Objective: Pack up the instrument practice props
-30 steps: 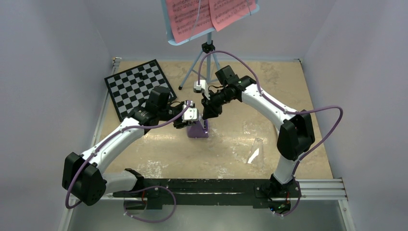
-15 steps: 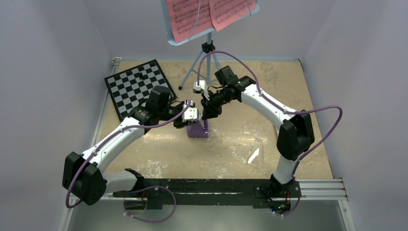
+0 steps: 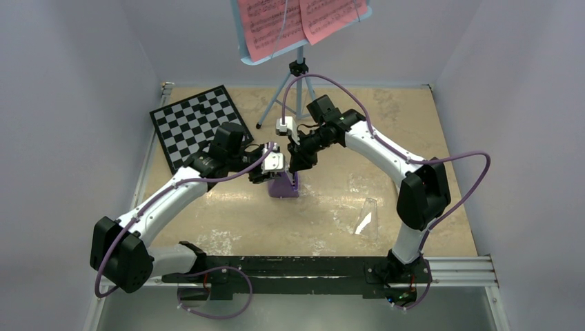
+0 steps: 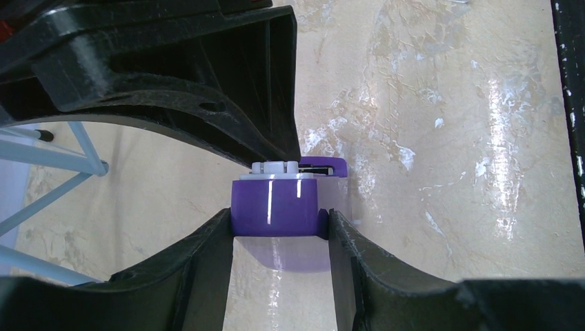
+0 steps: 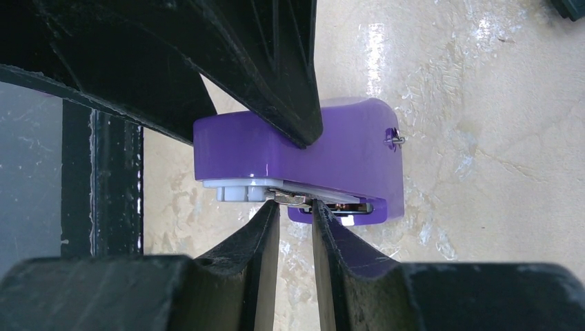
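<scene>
The purple metronome [image 3: 284,186] stands upright on the table's middle, with no cover on it. My left gripper [image 3: 270,172] is shut on its body, one finger on each side [image 4: 274,207]. My right gripper [image 3: 295,169] comes from the far side and its fingertips [image 5: 270,217] pinch the small metal pendulum piece on the metronome's [image 5: 345,148] white face. The clear cover [image 3: 367,218] lies apart at the right front. The light-blue music stand [image 3: 298,76] with pink sheet-music pages [image 3: 300,19] stands at the back. The white recorder is mostly hidden beneath my right arm.
A black-and-white chessboard [image 3: 196,124] lies at the back left. The stand's tripod legs [image 4: 48,162] spread just behind the grippers. A black rail [image 3: 290,269] runs along the near edge, and grey walls close three sides.
</scene>
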You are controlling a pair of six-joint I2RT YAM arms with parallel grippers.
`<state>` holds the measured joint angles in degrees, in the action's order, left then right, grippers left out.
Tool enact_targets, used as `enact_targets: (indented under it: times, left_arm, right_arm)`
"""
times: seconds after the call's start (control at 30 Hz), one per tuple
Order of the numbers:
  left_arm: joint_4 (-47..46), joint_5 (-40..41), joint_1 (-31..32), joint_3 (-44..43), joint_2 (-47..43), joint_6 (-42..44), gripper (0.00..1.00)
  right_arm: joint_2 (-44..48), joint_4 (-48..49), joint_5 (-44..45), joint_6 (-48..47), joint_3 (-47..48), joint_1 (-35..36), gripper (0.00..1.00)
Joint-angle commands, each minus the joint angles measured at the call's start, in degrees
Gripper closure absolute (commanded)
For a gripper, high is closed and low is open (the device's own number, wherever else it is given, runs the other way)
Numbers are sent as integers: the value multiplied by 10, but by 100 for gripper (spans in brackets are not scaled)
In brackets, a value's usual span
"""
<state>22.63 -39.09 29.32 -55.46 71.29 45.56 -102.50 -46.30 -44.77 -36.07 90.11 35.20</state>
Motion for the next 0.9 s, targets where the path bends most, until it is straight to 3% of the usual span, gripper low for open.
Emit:
enact_targets:
  times: [0.0,0.43,0.6,0.87]
  left_arm:
    - [-8,56,-2,12,21,7,100]
    - [-34,64,-2,17,26,-15,100]
    - [-21,46,-3,13,27,-7,100]
    - [-8,31,-2,7,29,-2,100]
  right_arm:
    - [26,-13,-70,0,9,14,75]
    - [41,-37,-82,-9,-11,14,76]
    - [41,-10,-62,38,-10,8,75]
    - [66,2,-44,45,-9,-1,62]
